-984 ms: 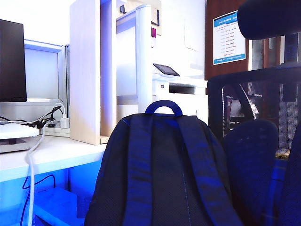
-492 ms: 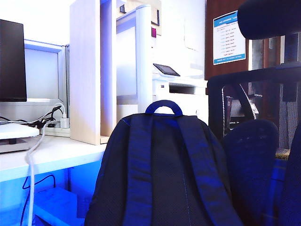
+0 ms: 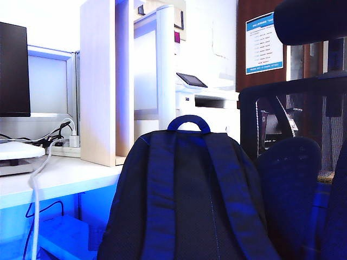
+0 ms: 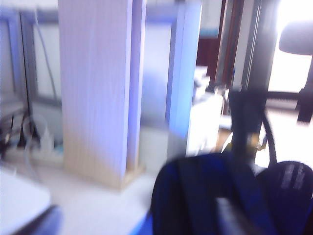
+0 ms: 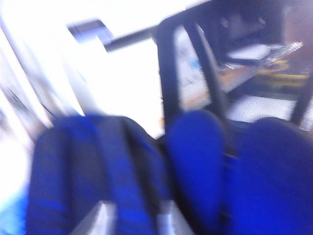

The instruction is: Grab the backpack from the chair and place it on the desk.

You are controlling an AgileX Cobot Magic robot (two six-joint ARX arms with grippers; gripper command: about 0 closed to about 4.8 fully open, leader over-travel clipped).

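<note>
Neither gripper appears in the exterior view; the right gripper [image 5: 132, 220] shows only two blurred pale fingertips with a gap between them, holding nothing, and the left gripper is too smeared to judge. Centre-bottom of the exterior frame, the backpack [image 3: 187, 200] stands upright against the chair [image 3: 303, 162], straps outward, top loop [image 3: 188, 123] accessible. At left, the desk [image 3: 65, 176] awaits it.

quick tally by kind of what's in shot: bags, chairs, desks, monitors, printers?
Backpack: 1
Chair: 1
Desk: 1
Monitor: 1
Printer: 1
Total: 5
</note>
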